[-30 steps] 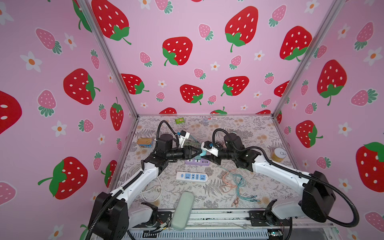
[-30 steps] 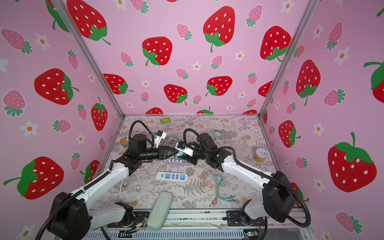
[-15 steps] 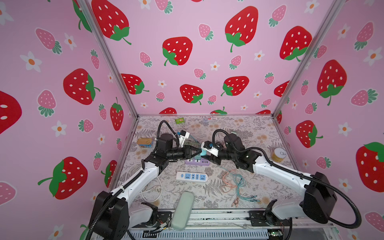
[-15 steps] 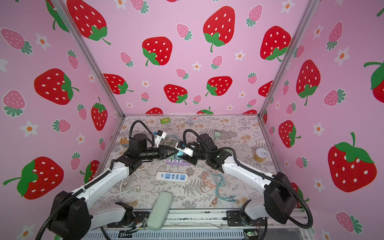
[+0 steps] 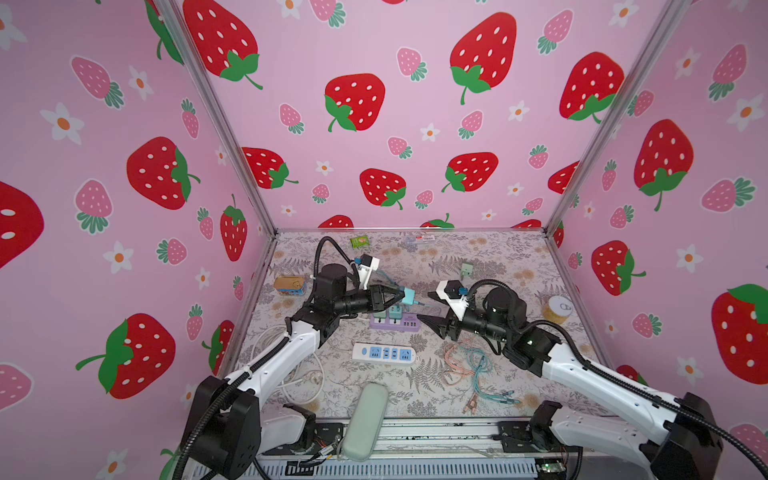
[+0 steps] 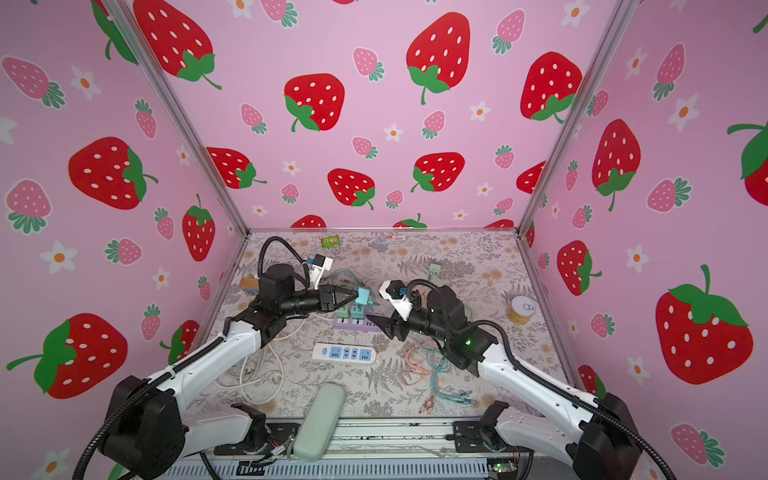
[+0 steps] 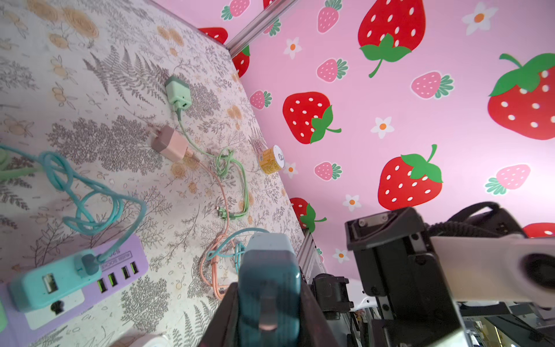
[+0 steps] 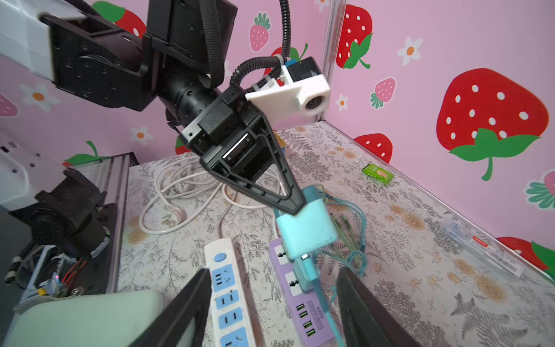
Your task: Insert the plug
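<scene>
left gripper (image 5: 400, 296) clamped on plug (image 5: 409, 297), held high above purple strip (image 5: 392, 323).
if lowered tilted, prongs could be jammed beside the slots and the unheld strip shoved aside; right gripper (image 5: 427, 306) is spread, empty, nearby.

1. Both top views look down from high at the front, over the whole table (image 5: 498, 257).
2. Wrist views sit low and close, facing each other across the purple power strip (image 7: 135, 249), seen in all views.

plug (image 5: 409, 297) above USB strip (image 5: 408, 324), socket strip (image 5: 384, 353) nearer
</scene>
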You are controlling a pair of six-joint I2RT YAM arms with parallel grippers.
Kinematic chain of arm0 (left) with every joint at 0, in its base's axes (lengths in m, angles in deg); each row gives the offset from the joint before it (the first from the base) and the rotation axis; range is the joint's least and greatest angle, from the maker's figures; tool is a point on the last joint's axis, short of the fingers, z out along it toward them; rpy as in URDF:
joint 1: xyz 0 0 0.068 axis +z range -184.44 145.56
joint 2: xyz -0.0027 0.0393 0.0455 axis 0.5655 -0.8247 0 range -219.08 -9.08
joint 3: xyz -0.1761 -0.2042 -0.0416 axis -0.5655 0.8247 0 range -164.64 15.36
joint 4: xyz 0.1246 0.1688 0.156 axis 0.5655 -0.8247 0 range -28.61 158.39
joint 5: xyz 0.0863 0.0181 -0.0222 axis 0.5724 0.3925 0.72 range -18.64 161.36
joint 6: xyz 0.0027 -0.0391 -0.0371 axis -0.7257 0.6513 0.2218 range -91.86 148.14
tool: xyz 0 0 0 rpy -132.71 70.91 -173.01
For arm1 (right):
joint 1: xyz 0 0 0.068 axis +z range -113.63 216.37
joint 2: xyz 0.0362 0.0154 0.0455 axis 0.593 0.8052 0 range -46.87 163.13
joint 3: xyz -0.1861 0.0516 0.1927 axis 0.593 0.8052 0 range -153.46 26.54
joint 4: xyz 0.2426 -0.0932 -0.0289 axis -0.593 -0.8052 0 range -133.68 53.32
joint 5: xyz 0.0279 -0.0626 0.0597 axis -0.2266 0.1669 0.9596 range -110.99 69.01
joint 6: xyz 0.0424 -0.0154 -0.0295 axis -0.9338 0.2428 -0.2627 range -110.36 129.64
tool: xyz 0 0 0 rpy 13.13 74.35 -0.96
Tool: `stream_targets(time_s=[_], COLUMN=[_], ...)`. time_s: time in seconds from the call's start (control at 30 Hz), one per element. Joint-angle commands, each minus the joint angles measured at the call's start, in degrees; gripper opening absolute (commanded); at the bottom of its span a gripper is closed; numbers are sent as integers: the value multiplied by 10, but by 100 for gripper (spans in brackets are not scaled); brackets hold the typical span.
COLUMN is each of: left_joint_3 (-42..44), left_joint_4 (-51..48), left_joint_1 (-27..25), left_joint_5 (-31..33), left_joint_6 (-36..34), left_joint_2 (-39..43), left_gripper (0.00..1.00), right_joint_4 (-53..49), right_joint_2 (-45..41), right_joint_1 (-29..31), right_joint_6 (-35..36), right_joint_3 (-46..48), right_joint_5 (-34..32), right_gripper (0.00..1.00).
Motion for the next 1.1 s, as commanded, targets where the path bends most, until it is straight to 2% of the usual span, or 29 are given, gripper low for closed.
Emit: stream_targets(time_s=[0.0,0.27,0.5,0.8,1.07], left_joint_3=[6,57,104,156,173], left_joint_4=[101,234,300,324,324], left_joint_1=[-2,-3,-9,-23,-33], left_joint_5=[8,24,31,60,61], left_joint_6=[23,55,55,24,10], left_joint_2=[5,38,76,137,161], left_gripper=[0,0,0,0,0], right_joint_4=[99,267,361,472,505], right_joint_2=[-20,2,73,139,182], right_joint_1=[0,-3,-8,-15,-23], right_joint_6=[-106,-225,-299,-374,-406], right_joint_3=[45,126,108,91,66], right_joint_5=[36,42,54,76,96], right_gripper=[69,76,77,77,73])
